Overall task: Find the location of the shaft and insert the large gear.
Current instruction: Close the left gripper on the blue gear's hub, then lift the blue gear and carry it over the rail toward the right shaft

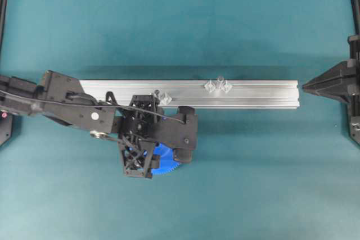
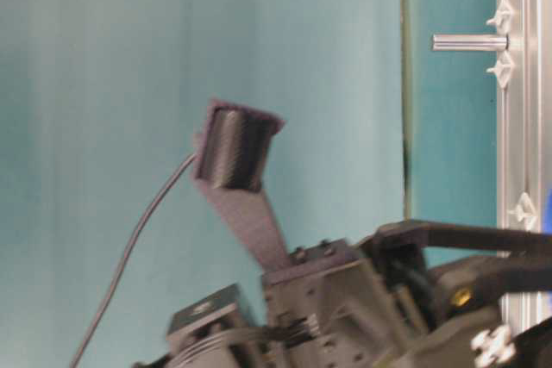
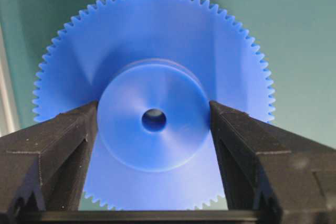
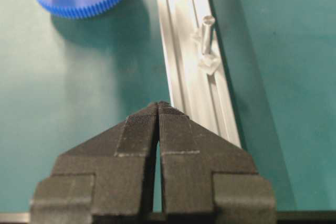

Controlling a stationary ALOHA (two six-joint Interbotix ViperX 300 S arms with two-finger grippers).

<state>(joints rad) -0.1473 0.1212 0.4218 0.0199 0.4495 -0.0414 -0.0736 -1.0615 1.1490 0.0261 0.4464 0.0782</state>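
We see first the teal table (image 1: 180,21), and on it the long aluminium rail (image 1: 253,95), which lies across the middle of the overhead view. The left arm (image 1: 67,102) reaches over the left part of this rail. Its gripper (image 3: 154,121) points down to the table just beside the rail, on the near side. The two fingers (image 3: 58,145) press on both sides of the raised hub of the large gear (image 3: 152,40), so this claw is holding the blue gear by its hub. In the overhead view only a part of the toothed rim shows under the gripper. The right gripper (image 4: 158,109) stays at the right end of the rail, with its jaws closed together and holding nothing. The shaft (image 1: 219,80) stands upright on the rail, between two small clear mounts (image 1: 226,87), well apart from the gear.
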